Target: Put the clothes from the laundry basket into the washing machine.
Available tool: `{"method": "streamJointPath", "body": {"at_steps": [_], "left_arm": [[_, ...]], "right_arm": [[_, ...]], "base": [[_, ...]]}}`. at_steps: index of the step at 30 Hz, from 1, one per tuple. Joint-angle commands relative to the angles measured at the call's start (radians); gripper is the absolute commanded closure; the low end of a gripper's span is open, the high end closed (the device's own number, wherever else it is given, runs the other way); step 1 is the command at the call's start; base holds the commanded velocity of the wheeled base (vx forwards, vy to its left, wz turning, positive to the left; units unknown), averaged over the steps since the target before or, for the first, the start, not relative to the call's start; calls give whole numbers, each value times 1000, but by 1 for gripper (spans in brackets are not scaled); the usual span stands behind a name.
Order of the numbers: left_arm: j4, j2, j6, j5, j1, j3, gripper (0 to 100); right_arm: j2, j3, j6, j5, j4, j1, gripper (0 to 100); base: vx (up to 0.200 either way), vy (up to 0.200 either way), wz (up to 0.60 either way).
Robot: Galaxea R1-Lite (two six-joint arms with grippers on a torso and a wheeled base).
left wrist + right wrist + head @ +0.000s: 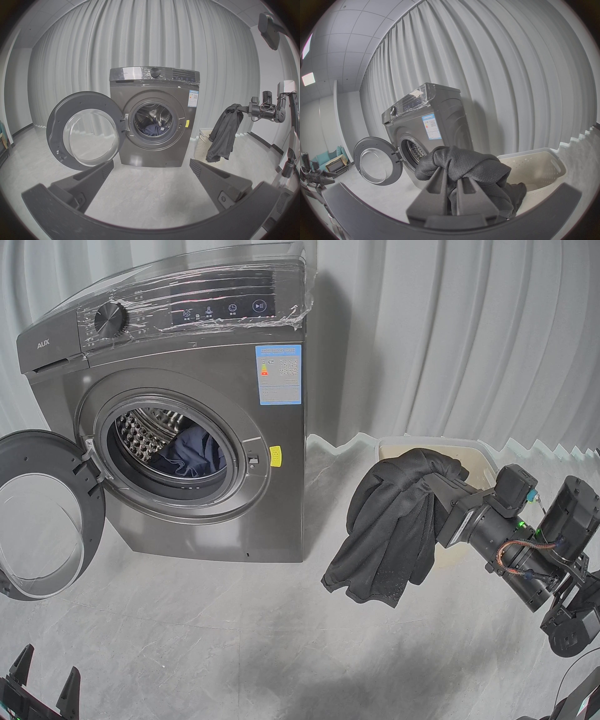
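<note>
A pale pleated curtain (pixel 450 340) is hanging across the back of the room, and a grey floor (pixel 219 627) is spreading out below it. The grey washing machine (pixel 187 359) is standing on that floor at the robot's left. Its round door (pixel 25 452) is hanging fully open to the left of the drum opening. The cream laundry basket (pixel 484 455) is sitting on the floor to the right of the machine, close to the curtain. The right arm (pixel 500 534) is stretching out over the basket. The right jaws are pinching almost shut on a bunched fold of a black garment (pixel 387 534). The rest of that garment is dangling from them between basket and machine. A dark blue garment (pixel 194 452) is lying inside the drum. The left jaws are gaping wide with nothing between them, sitting low at the robot's left and facing the machine's open front.
</note>
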Motion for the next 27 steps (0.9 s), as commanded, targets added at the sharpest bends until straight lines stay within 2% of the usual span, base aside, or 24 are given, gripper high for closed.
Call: {"method": "streamJointPath", "body": {"at_steps": [1, 23, 27], "left_arm": [[0, -17, -1, 2, 0, 15, 0], [0, -17, 2, 0, 0, 15, 0], [0, -17, 2, 0, 0, 15, 0]], "right_arm": [[-1, 3, 0, 0, -3, 2, 100], [16, 8, 0, -2, -3, 5, 100], [12, 8, 0, -2, -3, 5, 100]], "base": [[0, 200, 0], [0, 200, 0], [0, 0, 0]]}}
